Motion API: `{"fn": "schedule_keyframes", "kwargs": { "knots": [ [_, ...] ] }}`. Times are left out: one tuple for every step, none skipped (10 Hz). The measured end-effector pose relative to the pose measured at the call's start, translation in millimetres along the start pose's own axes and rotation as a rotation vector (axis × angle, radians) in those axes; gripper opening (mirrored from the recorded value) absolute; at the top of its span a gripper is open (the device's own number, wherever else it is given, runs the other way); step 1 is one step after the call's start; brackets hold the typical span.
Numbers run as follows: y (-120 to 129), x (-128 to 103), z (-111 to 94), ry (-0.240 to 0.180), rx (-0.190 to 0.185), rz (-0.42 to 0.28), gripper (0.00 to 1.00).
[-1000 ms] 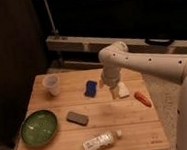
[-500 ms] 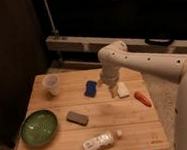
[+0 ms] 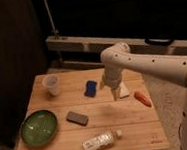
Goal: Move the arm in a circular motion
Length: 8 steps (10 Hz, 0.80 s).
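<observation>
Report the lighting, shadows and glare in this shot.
Camera view: dim, warm light, the backdrop behind the table nearly black. Camera view: the white arm is the brightest thing, with a soft sheen on its elbow. Camera view: the pincer hangs over the table beside the blue object, a faint shadow on the wood beneath it.

Your arm comes in over the bench's right edge, elbow bent, hand pointing down above its far-right quarter.
</observation>
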Motion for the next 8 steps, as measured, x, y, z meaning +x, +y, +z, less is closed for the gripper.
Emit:
{"fn": "schedule_keyframes", "kwargs": {
  "knots": [
    [-2.3, -1.3, -0.1, -0.001, 0.001, -0.004, 0.65],
    [-6.9, -5.2, 0.6, -0.003, 0.002, -0.017, 0.65],
    [-14.5, -15.4, 1.5, -0.004, 0.0, -0.042, 0.65],
    [-17.3, -24.0, 1.2, -0.005, -0.002, -0.059, 0.65],
    [-13.9, -25.1, 1.8, -0.003, -0.005, -0.062, 0.65],
    [-9.1, -23.6, 1.0, -0.002, -0.006, -0.064, 0.65],
    [-5.6, -19.8, 0.6, -0.005, -0.003, -0.072, 0.65],
    [-5.4, -17.1, 0.3, -0.007, 0.0, -0.074, 0.65]
  ]
}}
